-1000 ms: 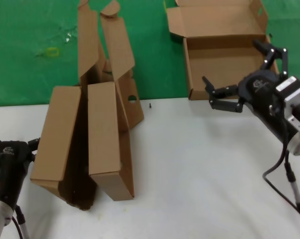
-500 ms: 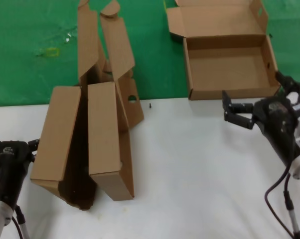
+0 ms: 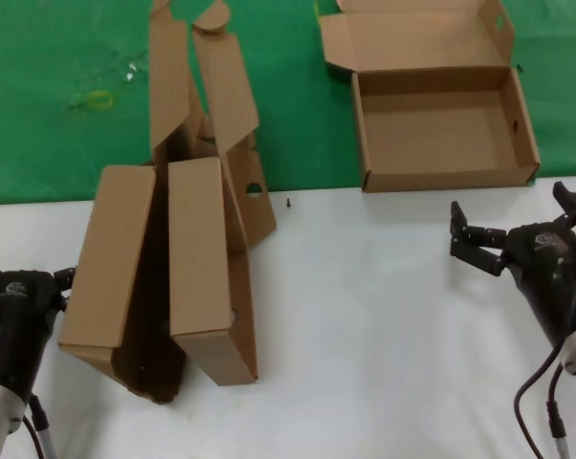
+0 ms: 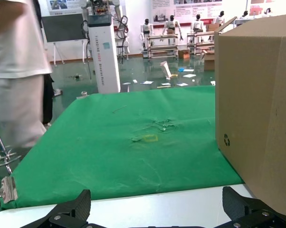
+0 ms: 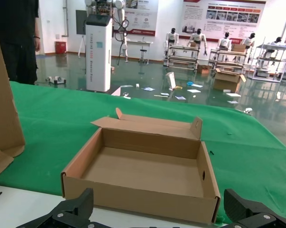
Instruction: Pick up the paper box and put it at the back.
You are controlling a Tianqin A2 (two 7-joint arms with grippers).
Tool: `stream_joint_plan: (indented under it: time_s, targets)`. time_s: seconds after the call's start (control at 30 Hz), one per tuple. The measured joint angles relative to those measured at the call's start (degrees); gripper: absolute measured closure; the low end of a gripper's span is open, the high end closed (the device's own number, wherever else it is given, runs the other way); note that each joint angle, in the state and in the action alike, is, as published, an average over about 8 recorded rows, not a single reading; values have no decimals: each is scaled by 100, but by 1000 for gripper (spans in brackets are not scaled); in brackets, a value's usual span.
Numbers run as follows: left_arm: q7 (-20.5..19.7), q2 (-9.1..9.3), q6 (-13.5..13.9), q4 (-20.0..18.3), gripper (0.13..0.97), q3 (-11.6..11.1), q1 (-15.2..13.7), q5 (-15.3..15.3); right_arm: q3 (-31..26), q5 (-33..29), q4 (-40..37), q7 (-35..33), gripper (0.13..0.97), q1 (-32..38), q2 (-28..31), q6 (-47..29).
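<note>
Paper box (image 3: pixel 443 105) lying open on the back (image 3: pixel 49 143), far right, folded cardboard boxes (image 3: pixel 173 258) to its left, seemingly straddling cloth and white tabletop (image 3: pixel 365 325).

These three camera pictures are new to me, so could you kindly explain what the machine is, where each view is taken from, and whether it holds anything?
It is a robot with two arms, each ending in a gripper. The head view looks down on a white table with green cloth at the back.

The open paper box lies on the cloth, lid folded back. The right gripper hangs open and empty over the table, just in front of it. The right wrist view looks out from that arm and shows the box head-on.

The left gripper waits at the near left edge, also open and empty. Its wrist view shows the cloth and one side of the other cardboard boxes, which stand leaning together on the left.
</note>
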Motion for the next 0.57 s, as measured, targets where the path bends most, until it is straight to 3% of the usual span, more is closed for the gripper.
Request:
stream_joint_plan:
  time_s: [0.57]
  targets:
    - [0, 0, 0, 0, 132, 0, 0, 0, 0, 2, -1, -1, 129, -1, 0, 3]
